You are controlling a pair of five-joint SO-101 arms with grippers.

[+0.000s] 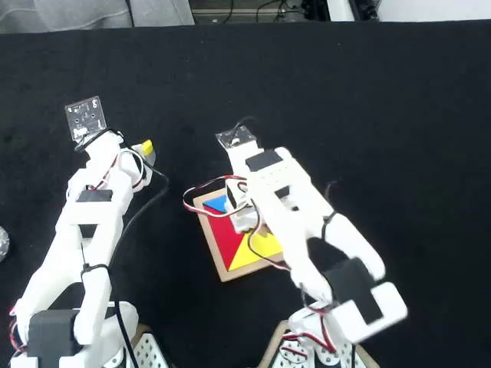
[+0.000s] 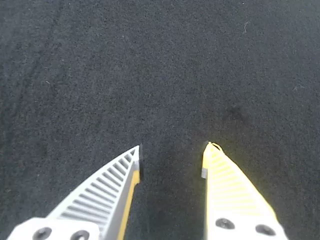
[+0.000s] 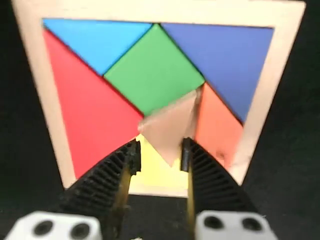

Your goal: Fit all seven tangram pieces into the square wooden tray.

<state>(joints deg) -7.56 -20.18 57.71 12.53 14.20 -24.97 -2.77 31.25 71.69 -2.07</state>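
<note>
The right gripper (image 3: 159, 145) is part open above a pale tan wooden triangle (image 3: 170, 125) on the square wooden tray (image 3: 150, 11). The left gripper (image 2: 173, 147), well to the left, is hovering with fingers apart over black cloth (image 2: 150, 60).

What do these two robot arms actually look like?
The left arm and right arm are chunky white plastic segments with black motor blocks and loose red, black and white cables. The left end effector has one white ribbed finger and one yellow. The right end effector has two black ribbed fingers on white bases with screws.
</note>
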